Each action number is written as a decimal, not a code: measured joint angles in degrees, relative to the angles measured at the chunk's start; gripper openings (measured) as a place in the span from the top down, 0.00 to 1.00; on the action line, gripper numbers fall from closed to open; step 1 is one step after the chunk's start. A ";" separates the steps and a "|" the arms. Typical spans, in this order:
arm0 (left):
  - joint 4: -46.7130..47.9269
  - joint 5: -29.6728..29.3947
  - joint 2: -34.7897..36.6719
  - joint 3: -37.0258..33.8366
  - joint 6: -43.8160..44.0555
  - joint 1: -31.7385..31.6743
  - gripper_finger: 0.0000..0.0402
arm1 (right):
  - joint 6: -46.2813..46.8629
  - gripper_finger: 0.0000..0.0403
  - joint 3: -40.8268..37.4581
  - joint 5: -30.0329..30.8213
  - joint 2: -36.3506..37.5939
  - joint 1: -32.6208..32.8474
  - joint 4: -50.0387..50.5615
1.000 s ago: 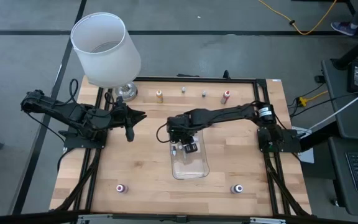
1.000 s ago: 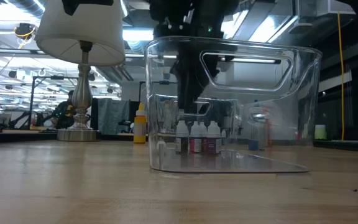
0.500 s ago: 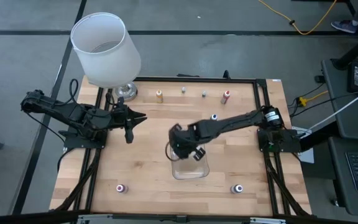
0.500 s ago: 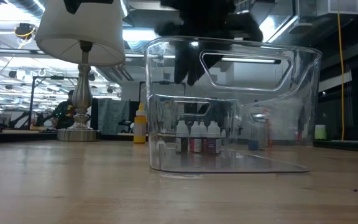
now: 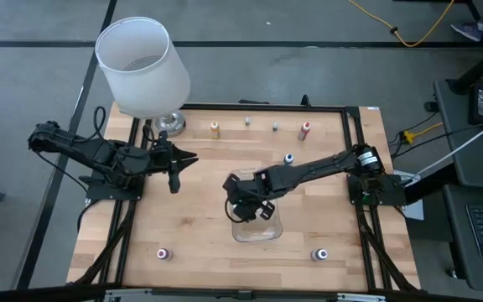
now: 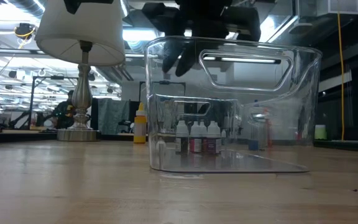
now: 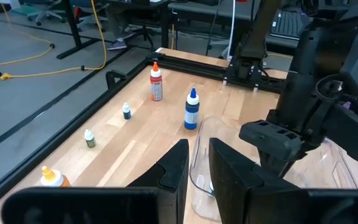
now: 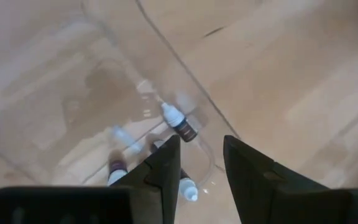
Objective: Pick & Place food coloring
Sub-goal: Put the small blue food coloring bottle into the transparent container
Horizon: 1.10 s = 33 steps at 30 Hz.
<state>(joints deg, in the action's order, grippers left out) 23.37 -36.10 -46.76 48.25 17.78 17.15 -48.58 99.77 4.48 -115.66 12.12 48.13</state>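
Grey floor (image 5: 49, 67) around the table, yellow cable (image 5: 409, 33) lying across it.

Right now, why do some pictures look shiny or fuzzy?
Low view: ceiling lights glare on the clear plastic tray, and the room behind is soft. Right wrist view: the small bottles inside it look smeared. High view: even light.

A white-shaded lamp (image 5: 143, 67) stands at the far left corner of the wooden bench (image 5: 191, 218), its metal base (image 5: 171, 123) on the wood. A clear plastic tray (image 5: 257, 222) sits near the bench's middle. A yellow cable (image 5: 409, 33) lies on the floor beyond the far edge.
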 joint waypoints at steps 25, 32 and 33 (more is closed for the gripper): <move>-0.02 -3.50 0.00 0.00 1.83 -0.02 0.85 | -11.62 0.73 -10.12 -1.91 -0.11 0.17 -11.25; -0.02 -3.83 0.00 0.00 2.47 0.00 0.85 | -11.50 0.73 -10.12 -0.27 -0.11 0.04 -12.41; -0.02 -3.84 0.02 0.00 2.47 -0.01 0.85 | -11.46 0.73 -10.11 1.89 -0.11 0.04 -12.39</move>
<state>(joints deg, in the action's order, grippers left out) 23.35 -39.94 -46.74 48.25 20.25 17.14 -60.04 89.66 6.37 -115.77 12.16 35.73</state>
